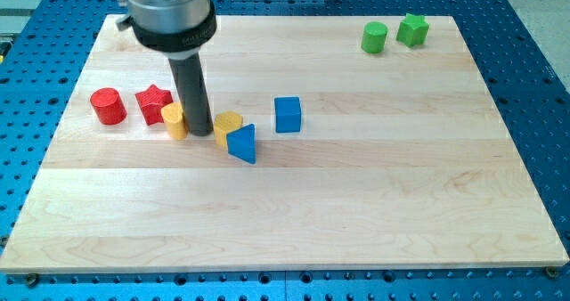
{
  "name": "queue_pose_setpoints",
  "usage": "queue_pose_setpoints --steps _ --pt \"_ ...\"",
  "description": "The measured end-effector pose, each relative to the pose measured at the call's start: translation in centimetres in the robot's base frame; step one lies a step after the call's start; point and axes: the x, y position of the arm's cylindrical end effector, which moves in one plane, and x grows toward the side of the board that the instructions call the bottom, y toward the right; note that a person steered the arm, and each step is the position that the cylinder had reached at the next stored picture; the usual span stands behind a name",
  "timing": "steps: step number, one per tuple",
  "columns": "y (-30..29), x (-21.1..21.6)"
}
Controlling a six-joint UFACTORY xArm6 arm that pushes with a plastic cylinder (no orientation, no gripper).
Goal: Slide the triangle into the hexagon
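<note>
The blue triangle (242,143) lies near the board's middle left, touching the yellow hexagon (227,126) at its upper left. My tip (199,131) stands on the board between that hexagon and a second yellow block (174,120), close to both. The rod partly hides the second yellow block, so its shape is unclear.
A red star (153,103) touches the second yellow block's left side, and a red cylinder (108,106) stands further left. A blue cube (287,114) sits right of the hexagon. A green cylinder (375,36) and green star (412,29) stand at the top right.
</note>
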Motion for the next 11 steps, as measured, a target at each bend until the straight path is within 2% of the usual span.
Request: queue_pose_setpoints --steps 1,2,3,5,6,7,8,9,11 --pt "4.5 -0.8" --pt "4.5 3.2" --pt "4.4 10.5" --pt "2.9 11.7" --pt "2.5 15.9" --pt "11.3 13.0" --pt "14.1 9.3" --pt "9.3 15.9" --pt "3.0 8.9"
